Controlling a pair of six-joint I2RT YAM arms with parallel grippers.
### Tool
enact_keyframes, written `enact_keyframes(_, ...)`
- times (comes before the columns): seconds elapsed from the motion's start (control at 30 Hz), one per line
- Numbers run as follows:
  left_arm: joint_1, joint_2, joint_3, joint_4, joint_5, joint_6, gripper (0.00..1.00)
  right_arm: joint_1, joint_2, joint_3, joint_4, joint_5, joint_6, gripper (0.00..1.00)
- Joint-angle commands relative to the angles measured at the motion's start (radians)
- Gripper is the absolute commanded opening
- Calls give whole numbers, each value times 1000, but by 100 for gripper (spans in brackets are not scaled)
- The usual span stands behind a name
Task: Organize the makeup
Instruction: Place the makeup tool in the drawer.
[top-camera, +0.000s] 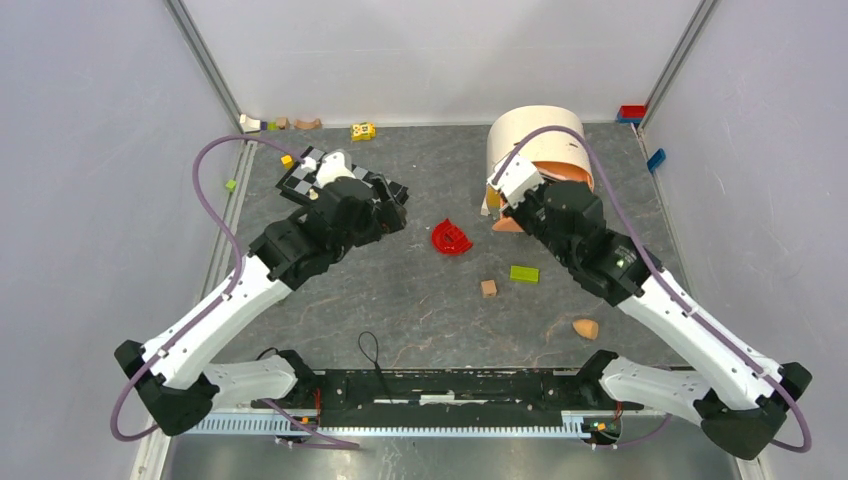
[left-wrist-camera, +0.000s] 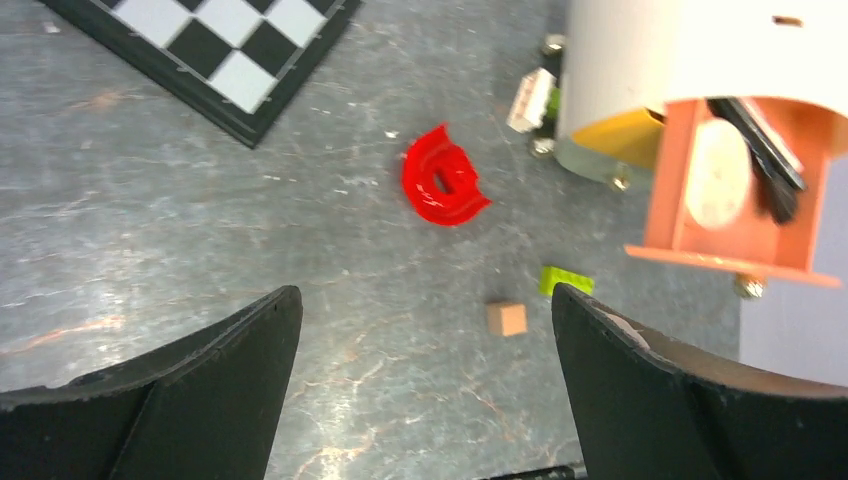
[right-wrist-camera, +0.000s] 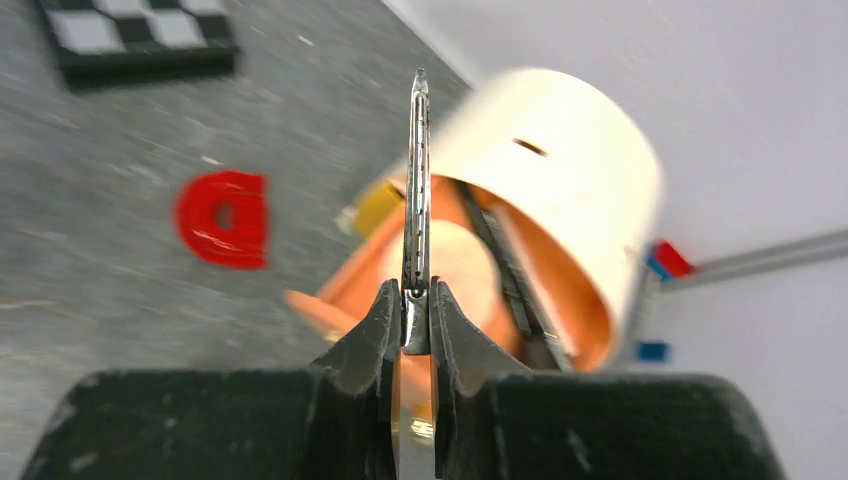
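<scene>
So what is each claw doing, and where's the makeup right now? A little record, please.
left claw: open, empty, above the table
right claw: shut on a thin flat piece, seen edge-on, pointed toward the orange drawer
orange drawer: holds a white oval and black brushes
orange sponge: loose on the table
red curved piece: loose, mid-table

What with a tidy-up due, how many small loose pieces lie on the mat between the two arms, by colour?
Red curved piece: 1
Green block: 1
Tan cube: 1
Orange teardrop sponge: 1
Total: 4
</scene>
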Motion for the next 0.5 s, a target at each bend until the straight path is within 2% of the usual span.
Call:
enact_keyframes(0.0, 110, -30, -6, -54, 94, 77, 100, -151, 53, 104, -170, -12, -286, 0)
enact_keyframes(0.13, 148, -41, -7, -69, 87, 117, 100, -278, 103, 155, -249, -75, -414, 0)
enact_keyframes(0.23, 172, -39, -10, -74, 88, 144, 100, -366, 139, 189, -283, -181, -476, 0)
enact_keyframes(0.37, 203, -23, -9, -93, 92, 165, 100, -408, 165, 195, -302, -287, -563, 0)
enact_keyframes(0.47, 221, -21, -17, -92, 111, 168, 100, -450, 208, 221, -333, -308, -590, 0)
